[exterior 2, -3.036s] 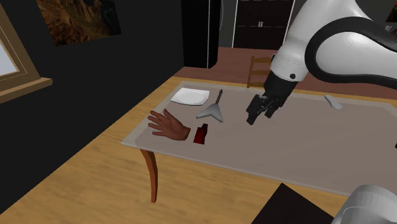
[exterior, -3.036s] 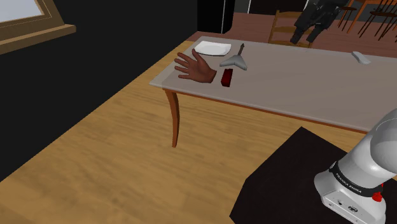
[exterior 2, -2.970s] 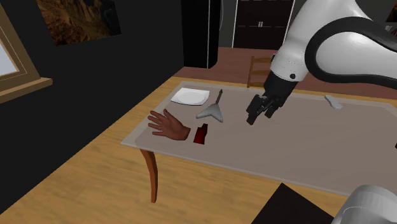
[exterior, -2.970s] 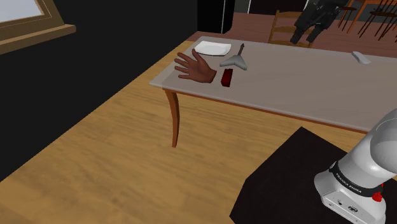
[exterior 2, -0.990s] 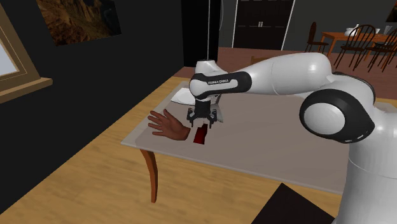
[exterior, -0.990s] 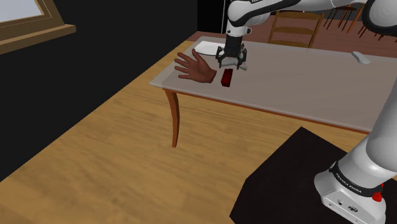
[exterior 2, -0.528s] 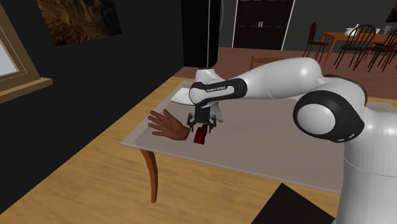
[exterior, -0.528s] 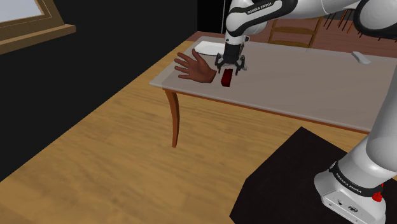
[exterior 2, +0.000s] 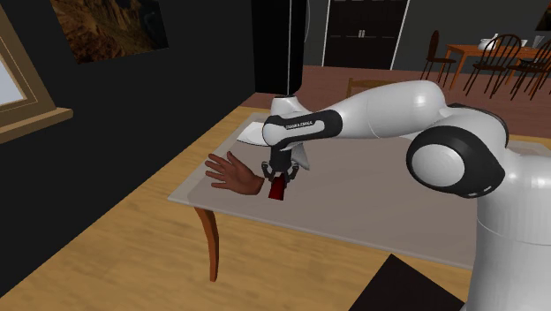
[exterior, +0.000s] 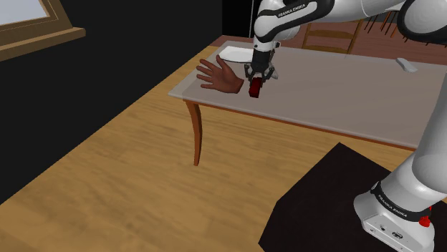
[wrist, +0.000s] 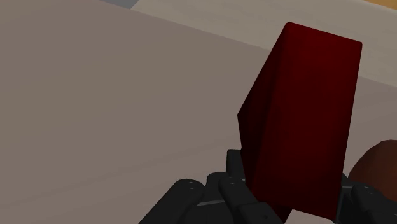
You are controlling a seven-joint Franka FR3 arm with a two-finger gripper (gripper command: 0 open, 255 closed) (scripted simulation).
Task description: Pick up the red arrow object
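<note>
The grey-topped surface (exterior: 344, 100) on brown wooden legs carries its items near the corner at the shoulder view's left. The white robot arm (exterior 2: 380, 110) reaches across and descends vertically there, which suits a top grasp. A brown model hand (exterior: 218, 76) lies just beside the target, so clearance on that side is tight. The black two-finger end effector (wrist: 290, 170) pinches the dark red block (wrist: 305, 108) across its sides. The block is judged to be resting on the surface, not yet lifted.
</note>
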